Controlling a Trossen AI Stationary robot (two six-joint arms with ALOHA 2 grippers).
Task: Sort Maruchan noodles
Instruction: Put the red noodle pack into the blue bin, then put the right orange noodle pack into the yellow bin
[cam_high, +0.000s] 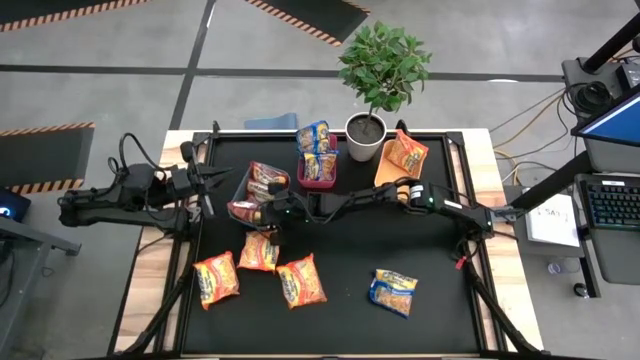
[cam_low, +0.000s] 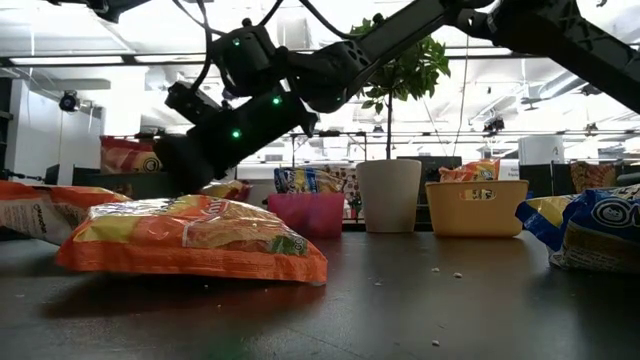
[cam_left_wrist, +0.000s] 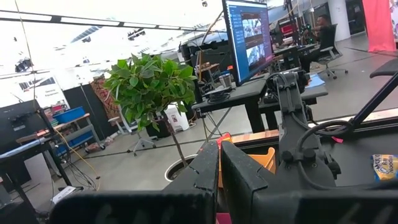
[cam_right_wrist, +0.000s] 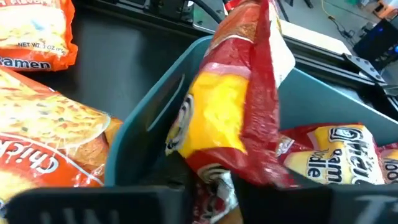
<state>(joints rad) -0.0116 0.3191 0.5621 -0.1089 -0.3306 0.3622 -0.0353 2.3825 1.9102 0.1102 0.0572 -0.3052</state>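
Orange packets (cam_high: 258, 252): three; blue packet (cam_high: 393, 291): one

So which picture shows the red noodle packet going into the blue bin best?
The right wrist view: the red packet fills it, hanging over the teal bin. The high view shows it tiny. The low view hides it behind the arm; the left wrist view misses it.

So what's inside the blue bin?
Red noodle packets are in the blue bin: one red packet stands at its edge by the right pincer, another lies flat. The bin's bottom is partly covered by them.
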